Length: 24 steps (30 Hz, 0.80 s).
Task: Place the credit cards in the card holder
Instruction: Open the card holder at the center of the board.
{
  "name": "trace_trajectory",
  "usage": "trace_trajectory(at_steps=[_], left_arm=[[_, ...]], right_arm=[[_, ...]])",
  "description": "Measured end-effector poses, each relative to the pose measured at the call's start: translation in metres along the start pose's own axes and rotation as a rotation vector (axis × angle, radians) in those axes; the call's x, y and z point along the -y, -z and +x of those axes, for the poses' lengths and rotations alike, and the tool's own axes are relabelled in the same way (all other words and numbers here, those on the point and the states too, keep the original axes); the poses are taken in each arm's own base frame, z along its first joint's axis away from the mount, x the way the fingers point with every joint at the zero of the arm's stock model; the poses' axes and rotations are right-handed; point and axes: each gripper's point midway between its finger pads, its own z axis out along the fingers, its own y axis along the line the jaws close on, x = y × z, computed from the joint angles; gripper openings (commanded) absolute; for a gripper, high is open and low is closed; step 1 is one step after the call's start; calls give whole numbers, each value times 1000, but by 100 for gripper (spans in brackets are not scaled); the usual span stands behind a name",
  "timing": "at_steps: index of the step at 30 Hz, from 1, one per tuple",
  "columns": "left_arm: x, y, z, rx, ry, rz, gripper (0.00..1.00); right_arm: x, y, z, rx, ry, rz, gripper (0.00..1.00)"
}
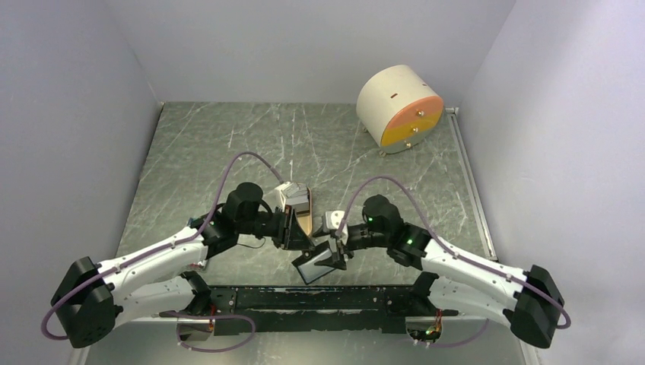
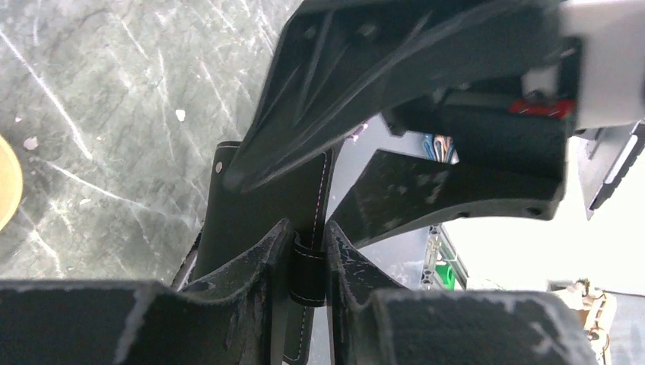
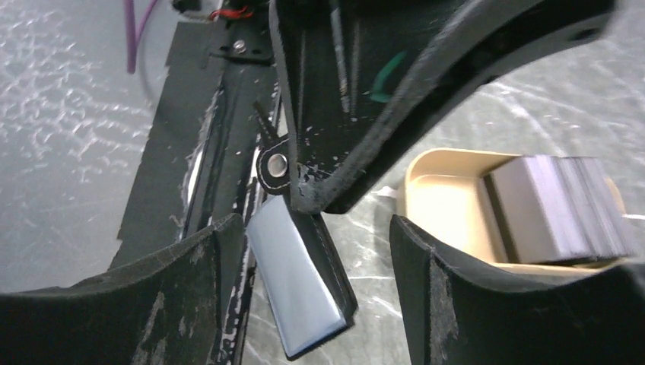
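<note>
The black card holder hangs open between the two grippers, above the table's near edge. My left gripper is shut on its stitched black edge. In the right wrist view the holder's glossy blue-grey pocket hangs between the spread fingers of my right gripper, which is open and touches nothing. Its snap tab shows just above. The credit cards, a grey stack, lie in a tan tray just beyond. In the top view the cards sit behind my left gripper and right gripper.
A round beige drum with an orange face stands at the back right. A black rail runs along the table's near edge between the arm bases. Grey walls close in the left, right and back.
</note>
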Motion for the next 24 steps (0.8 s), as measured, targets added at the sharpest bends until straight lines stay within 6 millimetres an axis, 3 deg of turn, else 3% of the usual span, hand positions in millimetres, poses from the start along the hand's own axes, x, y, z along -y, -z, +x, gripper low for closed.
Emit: trace_trajectory(at_steps=[1, 3, 4, 6, 9, 12, 18, 21, 24], left_arm=[[2, 0, 0, -8, -6, 12, 28], [6, 1, 1, -20, -12, 27, 28], [7, 1, 1, -24, -14, 34, 30], [9, 2, 0, -28, -15, 39, 41], [11, 9, -12, 15, -15, 27, 53], [17, 28, -40, 135, -26, 4, 70], [49, 78, -94, 403, -89, -20, 77], [60, 91, -101, 465, -89, -9, 80], [61, 94, -94, 481, -51, 14, 81]], right_arm=[[-4, -4, 4, -17, -2, -25, 59], [-9, -12, 14, -59, -24, -63, 23], [-10, -15, 17, -79, -34, -74, 10], [-11, -21, 21, -110, -83, -87, 0], [-10, -23, 18, -110, -142, -75, 0], [-10, -19, 1, -41, -201, -35, 0], [9, 5, -38, 190, -375, 193, 0], [28, 24, -57, 325, -523, 344, 0], [45, 49, -78, 500, -673, 468, 0]])
